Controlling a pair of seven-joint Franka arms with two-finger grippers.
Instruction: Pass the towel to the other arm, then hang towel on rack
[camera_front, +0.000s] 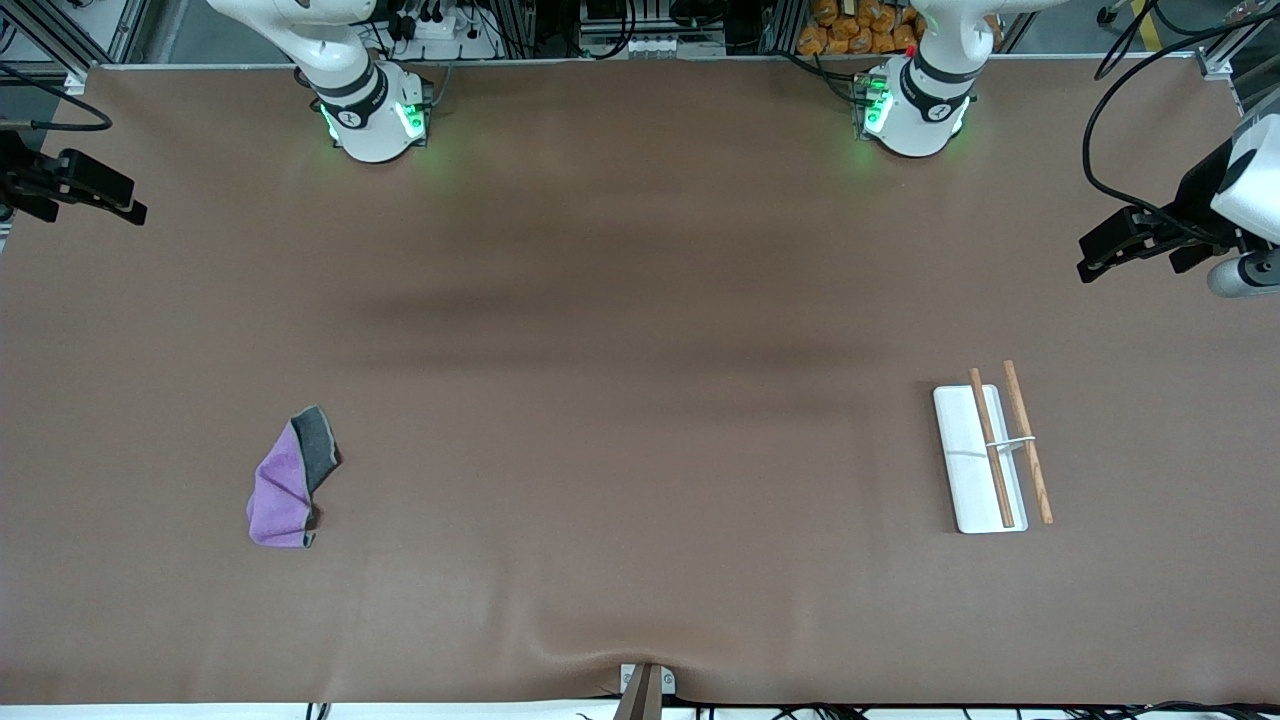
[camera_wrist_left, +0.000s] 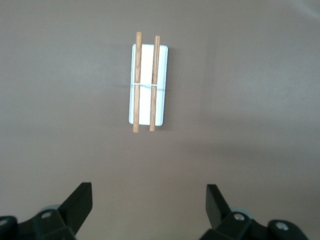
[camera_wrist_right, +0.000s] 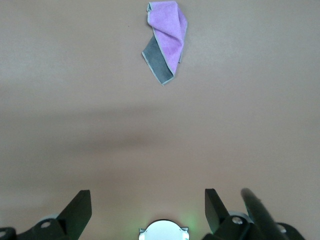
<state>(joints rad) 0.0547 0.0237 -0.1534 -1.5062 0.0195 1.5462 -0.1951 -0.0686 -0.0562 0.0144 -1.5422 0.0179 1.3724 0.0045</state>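
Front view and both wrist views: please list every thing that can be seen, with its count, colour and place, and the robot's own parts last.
towel: one, purple and grey, crumpled on the table toward the right arm's end.
rack: one, white base with two brown rods and a thin metal crosspiece, on the table toward the left arm's end.
table: one, brown cover.
left gripper: one, black, open, empty, raised at the left arm's end of the table.
right gripper: one, black, open, empty, raised at the right arm's end of the table.

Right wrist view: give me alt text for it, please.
A crumpled purple and grey cloth towel lies flat on the brown table, untouched. The right gripper hangs above the table, fingers open, holding nothing.
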